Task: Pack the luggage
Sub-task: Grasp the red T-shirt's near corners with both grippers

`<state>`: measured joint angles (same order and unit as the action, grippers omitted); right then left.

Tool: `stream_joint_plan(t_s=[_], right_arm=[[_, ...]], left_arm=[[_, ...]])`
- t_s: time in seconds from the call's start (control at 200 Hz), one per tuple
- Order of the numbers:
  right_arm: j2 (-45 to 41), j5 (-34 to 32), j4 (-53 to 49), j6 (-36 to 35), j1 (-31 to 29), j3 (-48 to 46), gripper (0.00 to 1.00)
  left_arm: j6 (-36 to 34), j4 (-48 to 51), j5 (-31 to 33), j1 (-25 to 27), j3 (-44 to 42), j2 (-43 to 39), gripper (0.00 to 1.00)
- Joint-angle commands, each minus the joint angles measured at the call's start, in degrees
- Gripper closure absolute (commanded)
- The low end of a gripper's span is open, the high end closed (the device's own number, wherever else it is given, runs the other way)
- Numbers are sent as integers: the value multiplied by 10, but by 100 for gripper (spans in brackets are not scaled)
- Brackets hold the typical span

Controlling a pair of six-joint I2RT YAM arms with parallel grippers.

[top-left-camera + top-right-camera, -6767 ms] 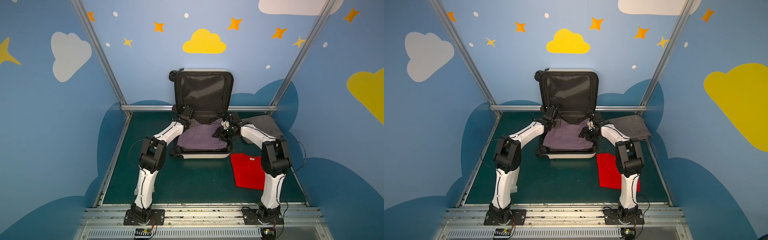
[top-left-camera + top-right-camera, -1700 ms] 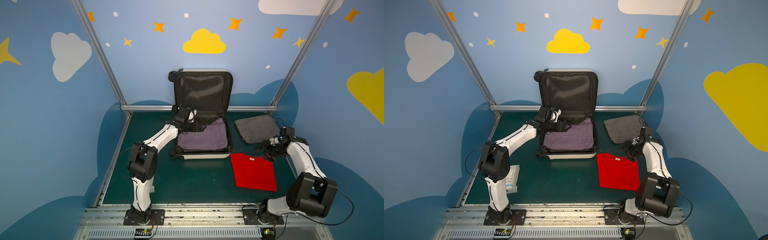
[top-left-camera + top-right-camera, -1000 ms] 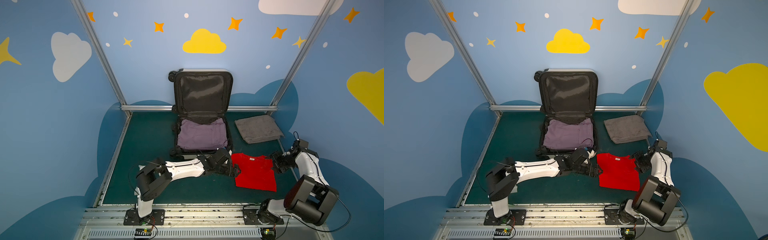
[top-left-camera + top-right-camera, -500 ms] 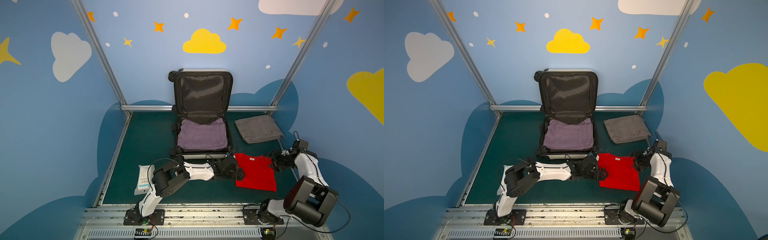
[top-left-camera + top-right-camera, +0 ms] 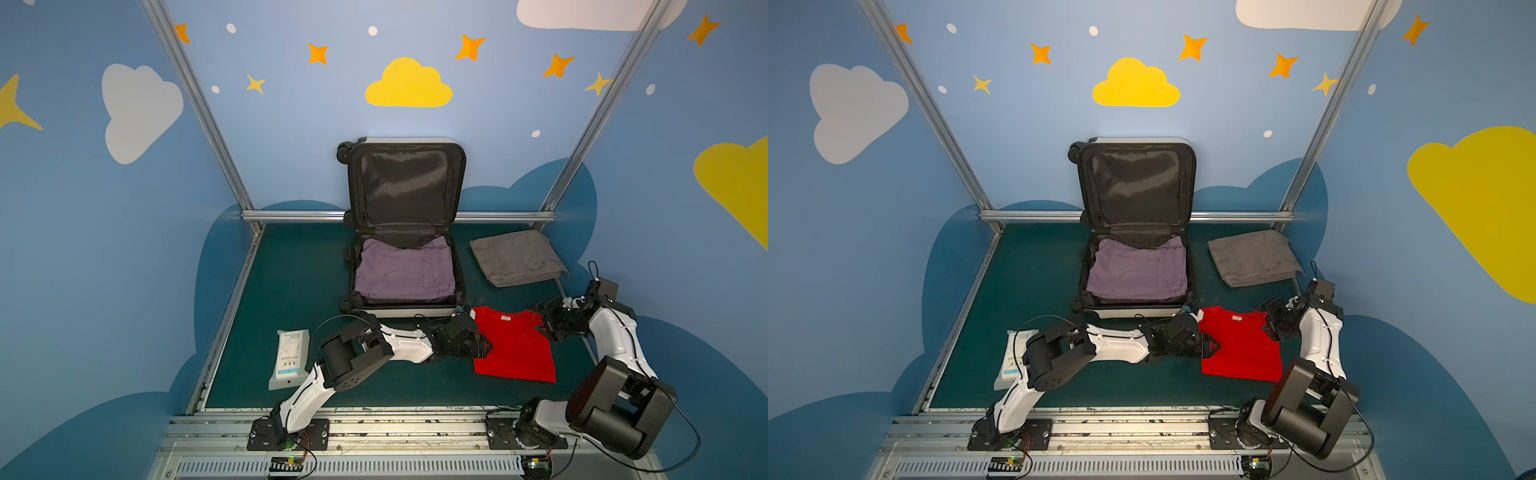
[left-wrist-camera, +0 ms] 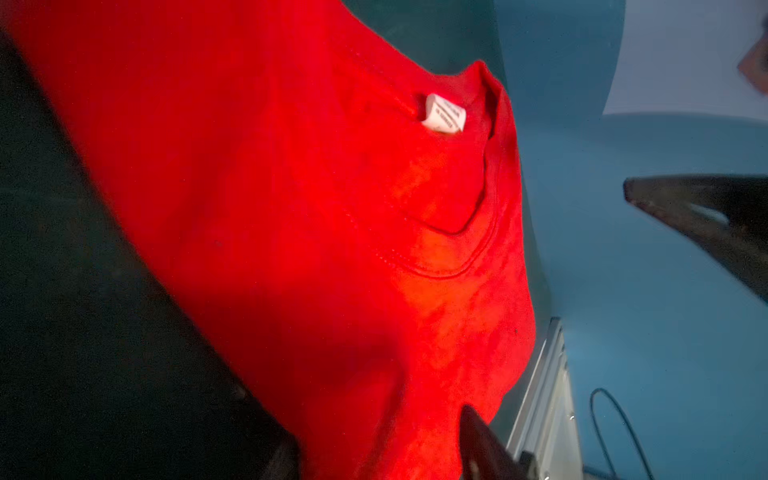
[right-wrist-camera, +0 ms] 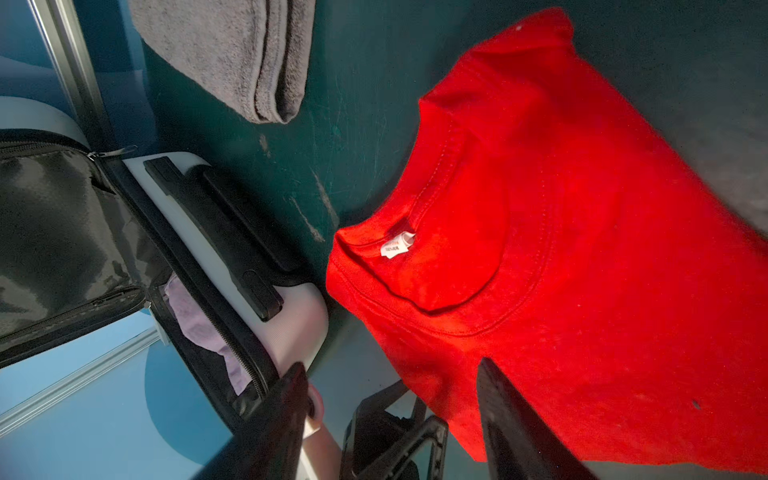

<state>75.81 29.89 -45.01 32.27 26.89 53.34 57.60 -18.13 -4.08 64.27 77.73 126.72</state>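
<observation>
The luggage (image 5: 405,311) lies open at the back middle in both top views, its lid upright against the wall, and a folded purple garment (image 5: 403,270) lies in its lower half. A red T-shirt (image 5: 515,349) lies flat on the green mat in front of it to the right. My left gripper (image 5: 484,345) is low at the shirt's left edge. In the left wrist view the red T-shirt (image 6: 291,208) fills the gap between the still-parted jaws. My right gripper (image 5: 542,322) hovers open at the shirt's back right corner, one finger (image 7: 498,399) over the cloth.
A folded grey towel (image 5: 517,257) lies at the back right beside the luggage. A white packet (image 5: 291,358) lies at the front left next to the left arm. Blue walls and a metal rail (image 5: 291,216) close in the mat.
The left arm has slid only a little further right, and its gripper still sits on the red T-shirt's left edge. The right gripper has hardly moved.
</observation>
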Motion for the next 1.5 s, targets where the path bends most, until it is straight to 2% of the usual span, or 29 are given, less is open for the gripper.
stream_joint_plan(t_s=[0.0, 0.04, 0.135, 0.295, 0.741, 0.956, 1.251, 1.492], right_arm=[[-14, 4, -2, -3, -15, 2, 36], [-15, 2, -2, -3, -22, 3, 36], [-19, -8, -4, -3, -41, 5, 36], [-26, -27, -7, -6, -78, 6, 36], [-23, -67, -9, -25, -201, 1, 36], [-20, -71, -14, -50, -227, -20, 35], [-9, -83, 6, -59, -265, -74, 35], [10, -89, 49, -54, -310, -126, 35]], left_arm=[[0, -14, 7, 2, -21, 8, 64], [-1, -19, 10, 2, -28, 7, 70], [1, -30, 18, -1, -50, -3, 74], [3, -46, 30, -7, -102, -31, 97], [21, -57, 74, -15, -308, -166, 97], [17, -26, 100, -32, -400, -244, 97], [11, 91, 157, -54, -458, -343, 97], [4, 123, 177, -62, -492, -398, 97]])
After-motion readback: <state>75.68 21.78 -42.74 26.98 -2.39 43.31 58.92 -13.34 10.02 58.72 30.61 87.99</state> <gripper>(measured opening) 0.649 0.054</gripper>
